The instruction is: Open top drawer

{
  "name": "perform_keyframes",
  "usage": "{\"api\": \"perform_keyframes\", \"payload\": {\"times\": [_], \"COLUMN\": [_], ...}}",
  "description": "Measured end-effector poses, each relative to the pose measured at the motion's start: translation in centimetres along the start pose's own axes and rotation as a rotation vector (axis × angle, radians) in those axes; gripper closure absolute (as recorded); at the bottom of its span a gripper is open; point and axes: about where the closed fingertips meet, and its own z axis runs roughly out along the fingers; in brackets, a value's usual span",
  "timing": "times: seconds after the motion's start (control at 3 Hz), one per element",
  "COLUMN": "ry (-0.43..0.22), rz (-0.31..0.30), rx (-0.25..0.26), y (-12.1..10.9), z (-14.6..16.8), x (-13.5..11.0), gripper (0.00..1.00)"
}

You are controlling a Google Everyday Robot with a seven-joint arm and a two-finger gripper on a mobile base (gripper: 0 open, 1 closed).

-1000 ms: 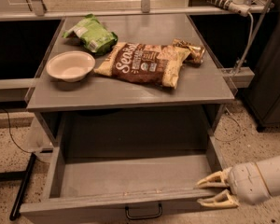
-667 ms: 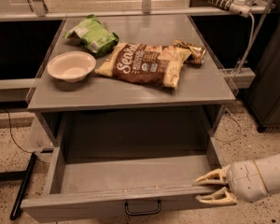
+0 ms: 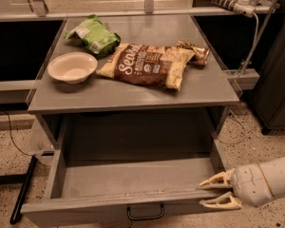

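The top drawer [image 3: 133, 177] is a wide grey box pulled far out from under the grey cabinet top. Its inside is bare. Its small black pull handle [image 3: 145, 213] sits on the front panel at the bottom edge of the view. My gripper [image 3: 212, 194] comes in from the lower right. Its two cream fingers are spread apart, one above and one below, at the right end of the drawer's front edge. They hold nothing.
On the cabinet top [image 3: 133, 96] lie a white bowl [image 3: 72, 67], a green bag [image 3: 94, 35], a brown chip bag [image 3: 147, 64] and a small shiny packet [image 3: 195, 52]. A black pole [image 3: 23, 189] lies on the floor at left. A cabled stand [image 3: 242, 42] is at right.
The gripper has stayed at the right end of the drawer front, drifting only slightly. The drawer looks equally far out.
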Motion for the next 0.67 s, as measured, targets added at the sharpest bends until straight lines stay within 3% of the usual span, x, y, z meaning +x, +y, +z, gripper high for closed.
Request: {"api": "perform_keyframes", "payload": {"times": [0.33,0.67], "ry": [0.0,0.0], "rz": [0.0,0.0], "rx": [0.0,0.0], "y": [0.0,0.0], "z": [0.0,0.0], "x": [0.0,0.0], "gripper": [0.12,0.0]}}
